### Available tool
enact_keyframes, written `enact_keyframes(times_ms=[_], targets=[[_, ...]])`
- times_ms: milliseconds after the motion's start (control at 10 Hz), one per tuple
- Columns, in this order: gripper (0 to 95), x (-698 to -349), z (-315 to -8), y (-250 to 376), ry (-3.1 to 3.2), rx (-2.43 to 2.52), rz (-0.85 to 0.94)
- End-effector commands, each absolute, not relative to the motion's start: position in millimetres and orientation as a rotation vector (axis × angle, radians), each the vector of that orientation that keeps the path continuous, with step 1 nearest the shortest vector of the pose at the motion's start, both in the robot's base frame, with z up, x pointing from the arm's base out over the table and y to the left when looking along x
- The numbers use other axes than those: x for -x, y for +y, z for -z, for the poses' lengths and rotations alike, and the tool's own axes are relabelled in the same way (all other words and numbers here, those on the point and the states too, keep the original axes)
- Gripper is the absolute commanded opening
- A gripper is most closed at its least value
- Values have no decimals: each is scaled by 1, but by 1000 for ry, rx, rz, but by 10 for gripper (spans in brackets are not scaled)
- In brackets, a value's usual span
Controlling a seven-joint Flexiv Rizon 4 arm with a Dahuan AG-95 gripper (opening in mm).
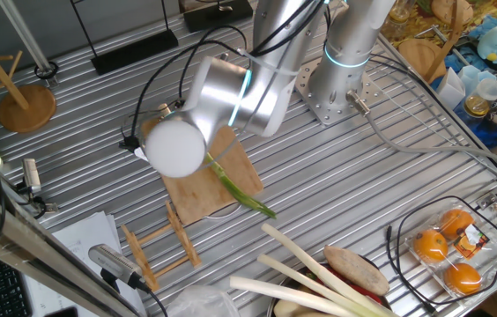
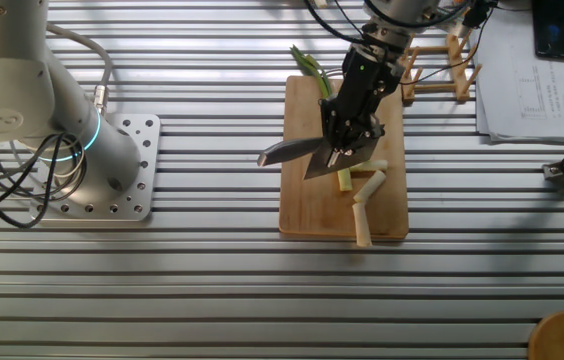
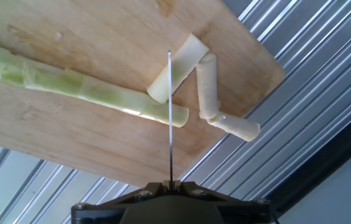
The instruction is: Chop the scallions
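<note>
The scallion stalk [image 3: 88,90] lies along the wooden cutting board [image 3: 101,37], pale at its cut end and green toward the left. Three short pale cut pieces [image 3: 208,84] lie by the board's right end, one of them [image 3: 234,126] hanging off the edge. My gripper [image 3: 170,185] is shut on a knife [image 3: 170,112], whose blade I see edge-on, crossing the stalk's cut end. From the other fixed view the gripper [image 2: 347,135] holds the knife blade [image 2: 292,153] over the board [image 2: 307,210], with the pieces [image 2: 362,200] beside it. In one fixed view the arm hides the gripper and only the green leaf end [image 1: 241,192] shows.
Thick pale leek-like stalks [image 1: 315,269] and a bag of oranges [image 1: 447,251] lie near the front right. A small wooden rack [image 1: 156,246] stands beside the board. The arm's base [image 2: 102,165] is bolted left of the board. Papers [image 2: 532,70] lie at the far right.
</note>
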State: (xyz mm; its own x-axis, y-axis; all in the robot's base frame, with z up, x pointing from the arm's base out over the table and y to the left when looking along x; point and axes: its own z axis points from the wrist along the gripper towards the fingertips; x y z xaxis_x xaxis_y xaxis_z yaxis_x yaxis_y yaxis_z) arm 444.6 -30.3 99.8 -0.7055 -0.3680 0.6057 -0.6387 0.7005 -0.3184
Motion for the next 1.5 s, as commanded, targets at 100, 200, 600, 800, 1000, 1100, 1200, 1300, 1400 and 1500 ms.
enact_keyframes(times_ms=[100, 200, 600, 800, 1000, 1100, 1200, 1300, 1400, 1500], targets=[[0, -444, -100, -31, -2404, -768, -727], [0, -443, -101, -31, -2405, -767, -733], [0, -438, -99, -34, -2409, -765, -764], [0, -437, -99, -35, -2422, -757, -784], [0, -436, -101, -34, -2444, -737, -803], [0, -435, -101, -35, -2456, -723, -819], [0, -434, -101, -36, -2460, -717, -829], [0, -434, -100, -36, -2459, -716, -842], [0, -433, -100, -36, -2458, -719, -854], [0, -432, -99, -37, -2461, -722, -874]])
